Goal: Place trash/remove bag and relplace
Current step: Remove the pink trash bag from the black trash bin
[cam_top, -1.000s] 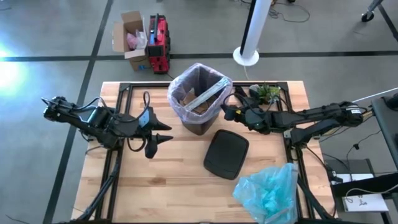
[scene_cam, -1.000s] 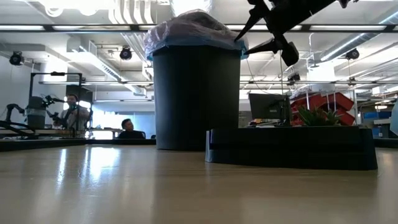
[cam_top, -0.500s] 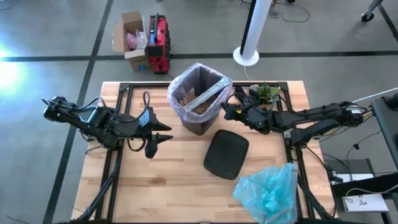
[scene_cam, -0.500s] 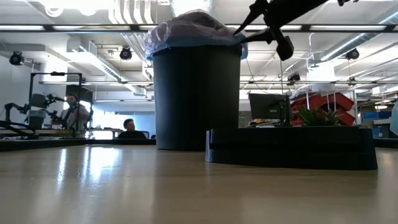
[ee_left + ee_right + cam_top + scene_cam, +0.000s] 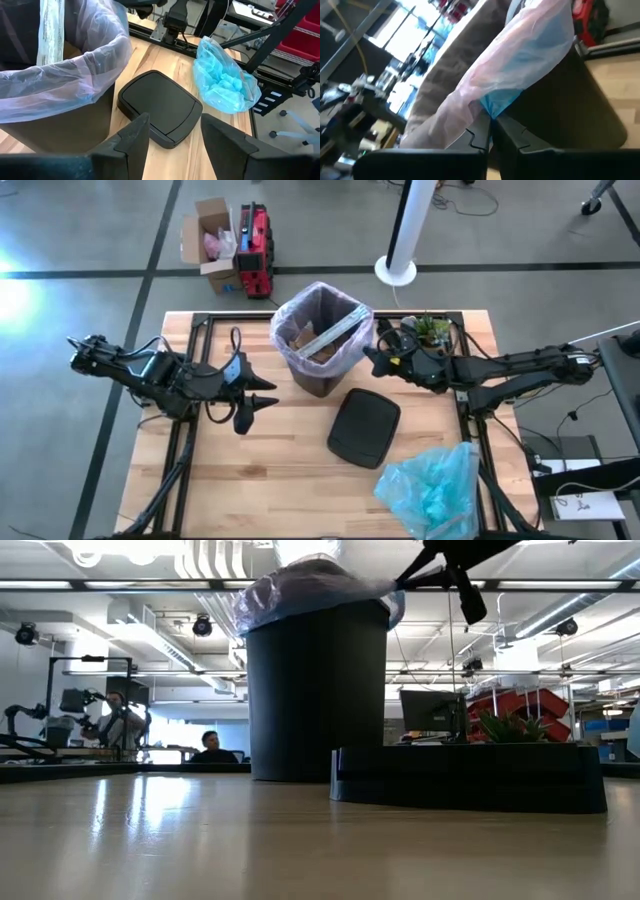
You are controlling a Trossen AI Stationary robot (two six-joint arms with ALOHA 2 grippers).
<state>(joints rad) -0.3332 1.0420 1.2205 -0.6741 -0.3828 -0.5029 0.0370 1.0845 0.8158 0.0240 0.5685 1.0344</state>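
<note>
Right gripper [image 5: 372, 360] pinches the bag [image 5: 357, 330] at the bin's rim.
Its fingers clamp the liner's right edge; left gripper [image 5: 262, 393], jaws apart, waits farther off.

Light: ceiling strips [image 5: 90, 584] are shining bright overhead.
Glare: sheen is spreading across the table [image 5: 200, 840].
Blur: right wrist view is smearing.

Dark bin [image 5: 317, 690] at 12 o'clock w/ pale liner [image 5: 300, 588] over rim; right gripper [image 5: 405, 582] pinching liner edge at 1 o'clock. Black lid [image 5: 467, 778] on table [image 5: 200, 840], beside the bin.
</note>
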